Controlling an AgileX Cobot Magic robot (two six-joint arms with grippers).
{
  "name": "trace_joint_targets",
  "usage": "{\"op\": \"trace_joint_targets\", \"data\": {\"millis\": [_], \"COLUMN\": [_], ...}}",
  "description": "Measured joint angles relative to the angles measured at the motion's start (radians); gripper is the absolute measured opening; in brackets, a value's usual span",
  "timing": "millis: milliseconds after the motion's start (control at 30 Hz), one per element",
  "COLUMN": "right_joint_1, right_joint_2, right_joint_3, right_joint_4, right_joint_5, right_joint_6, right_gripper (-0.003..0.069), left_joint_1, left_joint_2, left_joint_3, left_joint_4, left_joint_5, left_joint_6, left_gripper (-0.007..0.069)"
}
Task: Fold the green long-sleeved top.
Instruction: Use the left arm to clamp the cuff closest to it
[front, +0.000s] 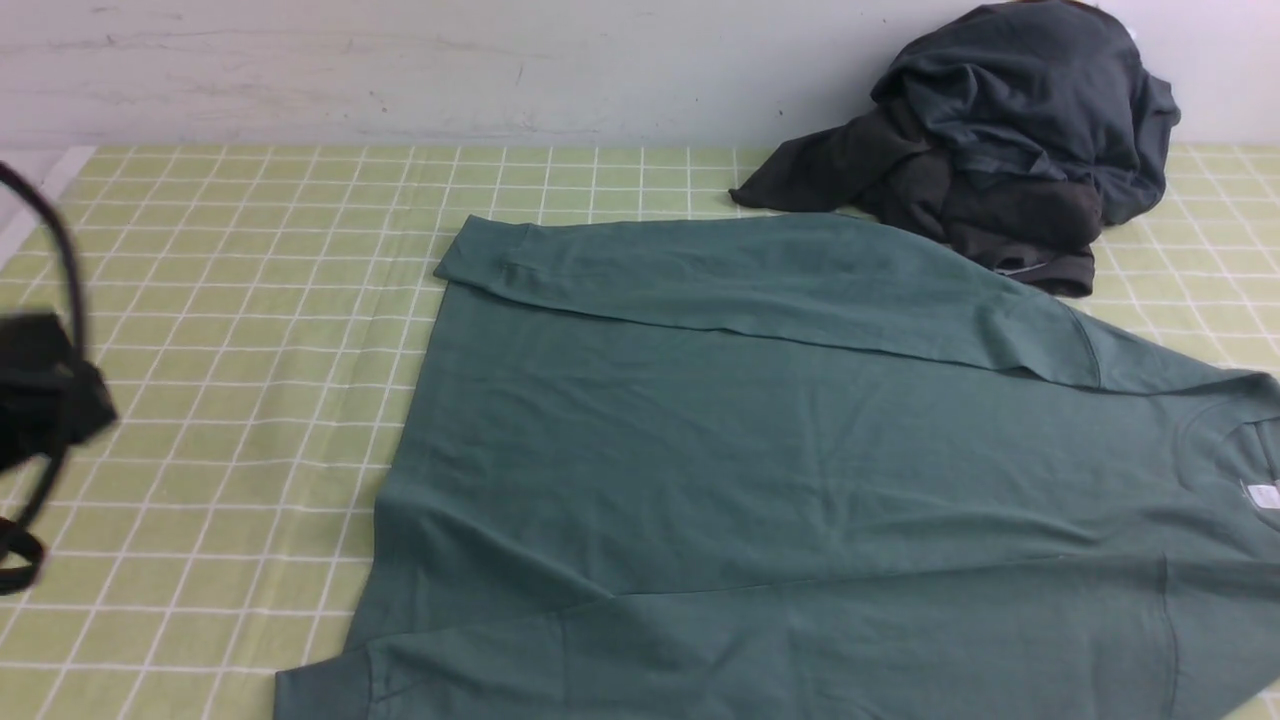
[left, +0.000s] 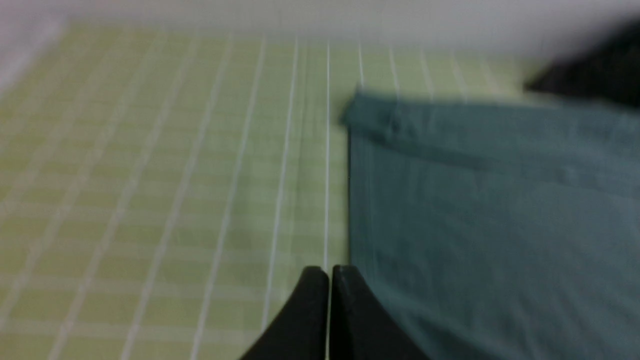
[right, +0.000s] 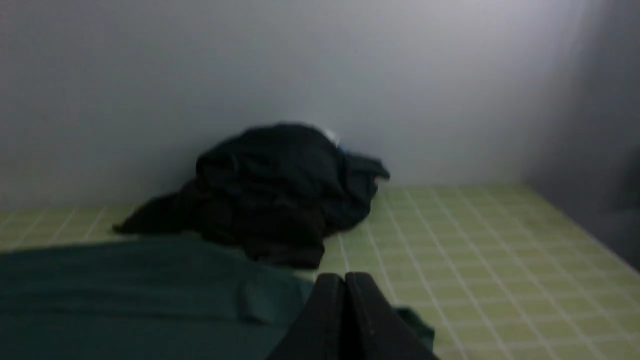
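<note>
Where green long-sleeved top (front: 760, 450) ends, bare checked cloth (front: 230, 300), left claw (left: 329, 272), right claw (right: 345, 277), each pinched together.

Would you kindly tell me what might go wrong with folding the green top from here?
1. The dark garments lie against the green top's far sleeve; a grasp there might catch them too.
2. The near sleeve, only laid loosely over the body, could slip out when the top is lifted.

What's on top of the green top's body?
Both sleeves of the green top, folded across it: far sleeve and near sleeve. Nothing else on it. The checked cloth beneath is covered.
</note>
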Motion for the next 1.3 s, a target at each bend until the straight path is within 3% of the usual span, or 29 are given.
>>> {"op": "trace_joint_targets", "data": {"millis": [133, 200, 267, 300, 467, 667, 867, 1000, 1100, 1300], "right_joint_1": [0.08, 0.106, 0.119, 0.134, 0.15, 0.152, 0.152, 0.152, 0.152, 0.152], "right_joint_2": [0.181, 0.246, 0.287, 0.338, 0.41, 0.436, 0.438, 0.438, 0.438, 0.438], "right_joint_3": [0.01, 0.02, 0.025, 0.029, 0.031, 0.043, 0.066, 0.069, 0.069, 0.07], "right_joint_4": [0.193, 0.26, 0.303, 0.361, 0.499, 0.571, 0.607, 0.637, 0.647, 0.647], "right_joint_5": [0.295, 0.333, 0.342, 0.333, 0.25, 0.133, 0.077, 0.073, 0.073, 0.071], "right_joint_6": [-0.205, -0.301, -0.355, -0.416, -0.548, -0.632, -0.641, -0.65, -0.652, -0.655], "right_gripper": [-0.0013, -0.0013, -0.0013, -0.0013, -0.0013, -0.0013, -0.0013, -0.0013, -0.0013, -0.0013], "left_joint_1": [-0.045, -0.054, -0.056, -0.056, -0.057, -0.057, -0.058, -0.058, -0.059, -0.06], "left_joint_2": [0.18, 0.252, 0.288, 0.347, 0.486, 0.649, 0.752, 0.757, 0.74, 0.597], "left_joint_3": [0.0, 0.0, 0.0, -0.003, -0.007, -0.008, -0.01, -0.019, -0.032, -0.173], "left_joint_4": [-0.094, -0.134, -0.148, -0.163, -0.165, -0.164, -0.161, -0.163, -0.165, -0.242], "left_joint_5": [0.198, 0.226, 0.225, 0.217, 0.164, 0.072, 0.047, 0.051, 0.09, 0.195], "left_joint_6": [0.116, 0.167, 0.183, 0.19, 0.19, 0.158, 0.083, 0.078, 0.083, 0.212], "left_gripper": [0.002, 0.0057, 0.0085, 0.0155, 0.0311, 0.0378, 0.0356, 0.023, 0.0067, 0.003]}}
